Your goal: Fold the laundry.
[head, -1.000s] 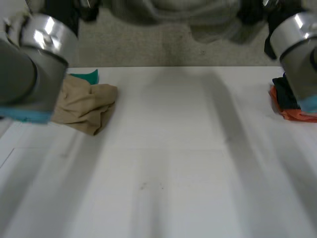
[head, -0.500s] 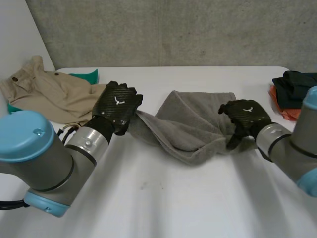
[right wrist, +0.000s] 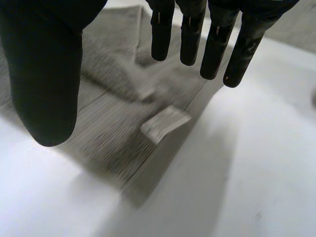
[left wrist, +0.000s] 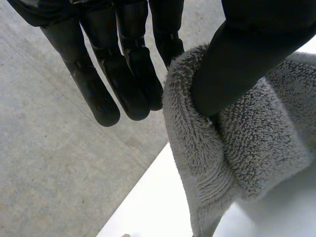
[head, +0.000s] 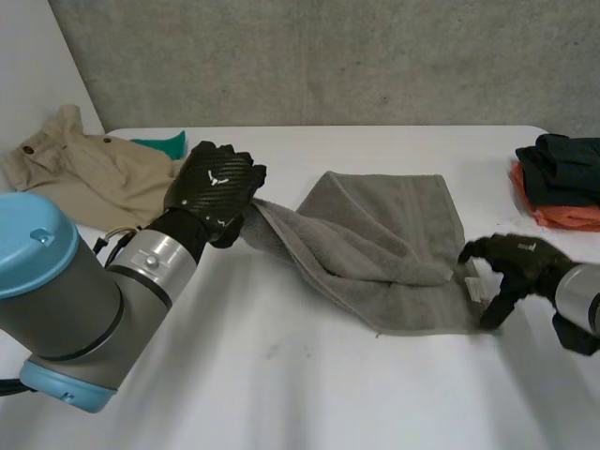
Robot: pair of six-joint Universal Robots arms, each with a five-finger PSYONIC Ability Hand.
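Between the thumb and fingers of your left hand, an edge of the grey towel is pinched. Your right hand hovers open, empty, over its tagged corner: lower squarely, pinch beside the tag.

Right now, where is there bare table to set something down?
The near table in front of the grey towel is roomiest; a narrower strip runs behind it. Crowded: tan trousers beside the left hand, dark and orange clothes at the far right corner.
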